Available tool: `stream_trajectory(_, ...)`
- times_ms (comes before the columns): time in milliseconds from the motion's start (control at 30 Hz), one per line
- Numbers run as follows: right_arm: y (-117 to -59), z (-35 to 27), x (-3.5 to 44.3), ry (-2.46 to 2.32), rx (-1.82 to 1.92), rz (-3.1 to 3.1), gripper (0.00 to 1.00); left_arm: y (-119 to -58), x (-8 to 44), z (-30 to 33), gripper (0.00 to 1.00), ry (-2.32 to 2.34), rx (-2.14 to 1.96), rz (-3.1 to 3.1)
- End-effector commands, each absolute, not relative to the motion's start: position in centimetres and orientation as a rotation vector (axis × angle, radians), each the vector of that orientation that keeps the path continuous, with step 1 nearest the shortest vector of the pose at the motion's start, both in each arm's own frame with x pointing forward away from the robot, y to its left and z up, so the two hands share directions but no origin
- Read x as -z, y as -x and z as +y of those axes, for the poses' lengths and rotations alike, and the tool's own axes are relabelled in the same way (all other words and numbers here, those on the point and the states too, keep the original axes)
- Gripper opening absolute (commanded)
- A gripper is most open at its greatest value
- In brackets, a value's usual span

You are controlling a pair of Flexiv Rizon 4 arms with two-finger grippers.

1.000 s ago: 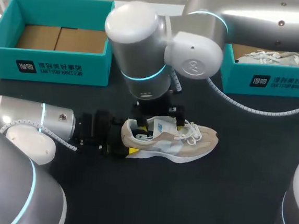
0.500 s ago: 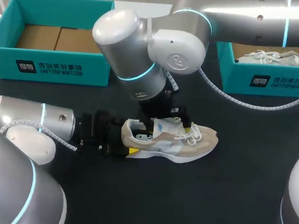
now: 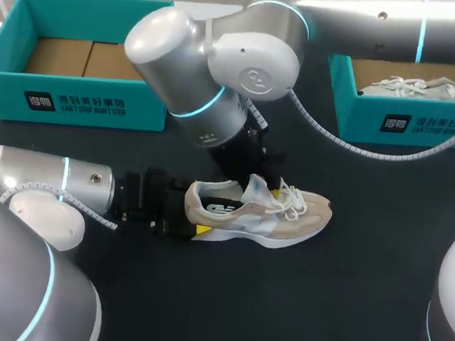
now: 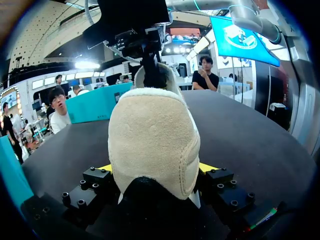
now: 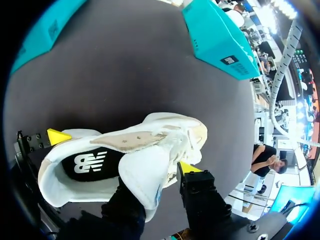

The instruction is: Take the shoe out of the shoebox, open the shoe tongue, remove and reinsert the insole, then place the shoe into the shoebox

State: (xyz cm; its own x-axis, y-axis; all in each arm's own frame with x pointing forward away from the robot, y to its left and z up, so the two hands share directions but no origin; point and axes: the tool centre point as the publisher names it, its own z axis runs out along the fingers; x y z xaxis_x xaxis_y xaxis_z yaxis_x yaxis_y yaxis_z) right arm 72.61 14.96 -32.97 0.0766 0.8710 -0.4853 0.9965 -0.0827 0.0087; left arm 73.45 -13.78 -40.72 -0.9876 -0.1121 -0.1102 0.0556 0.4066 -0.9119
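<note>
Shoe (image 3: 265, 214), beige and white, stands on its sole near the middle of the black table (image 3: 335, 308), heel toward my left arm and toe pointing away from it. The left gripper (image 4: 155, 169) lies low on the table behind it and is clamped on the heel, a yellow tip pressed to each side. Over the shoe's opening the right gripper (image 3: 259, 188) comes down from above; the tongue (image 5: 145, 177) is lifted up and back between its fingers, one yellow tip just beside the tongue's outer face, the other finger hidden behind it, so it seems to pinch the tongue, though that contact is hard to see. Inside the opening the black insole (image 5: 92, 162) lies flat. Well apart, by the far edge, sit two teal shoeboxes: the left shoebox (image 3: 74, 97) open, the right shoebox (image 3: 411, 127) with another pale shoe (image 3: 410, 87) inside.
</note>
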Motion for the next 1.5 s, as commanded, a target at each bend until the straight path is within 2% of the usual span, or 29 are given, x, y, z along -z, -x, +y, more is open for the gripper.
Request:
stream_trajectory(33,-71.9,14.1,32.2,-2.386,0.336,1.260,0.14,-73.4,40.7,-13.9,0.00,0.051,1.627,2.506)
stream_trajectory(100,-71.9,13.6,32.0,-2.408,0.316,1.251,0.09,-73.4,40.7,-13.9,0.00,0.051,1.627,2.506)
stream_trajectory(133,-71.9,13.7,31.8,-2.419,0.309,1.259,0.00,-73.4,40.7,-13.9,0.00,0.051,1.627,2.506)
stream_trajectory(867,-73.7,7.9,32.9,-2.432,0.274,1.221,0.00,-73.4,40.7,-13.9,0.00,0.051,1.627,2.506)
stream_trajectory(1100,-73.7,7.1,34.8,-2.409,0.267,1.169,0.00,-73.4,40.7,-13.9,0.00,0.051,1.627,2.506)
stream_trajectory(1167,-73.7,7.0,35.4,-2.412,0.243,1.147,0.24,-73.4,40.7,-13.9,0.00,0.051,1.627,2.506)
stream_trajectory(1200,-73.7,6.7,35.7,-2.411,0.247,1.142,0.25,-73.4,40.7,-13.9,0.00,0.051,1.627,2.506)
stream_trajectory(1267,-73.7,6.2,36.3,-2.411,0.252,1.111,0.36,-73.4,40.7,-13.9,0.00,0.051,1.627,2.506)
stream_trajectory(1300,-73.7,6.0,36.4,-2.412,0.263,1.102,0.46,-73.4,40.7,-13.9,0.00,0.051,1.627,2.506)
stream_trajectory(1400,-73.7,5.8,36.6,-2.397,0.301,1.088,0.50,-73.4,40.7,-13.9,0.00,0.051,1.627,2.506)
stream_trajectory(1433,-73.8,5.6,36.7,-2.394,0.306,1.085,0.61,-73.4,40.7,-13.9,0.00,0.051,1.627,2.506)
stream_trajectory(1500,-73.9,5.2,37.0,-2.399,0.318,1.084,0.98,-73.4,40.7,-13.9,0.00,0.051,1.627,2.506)
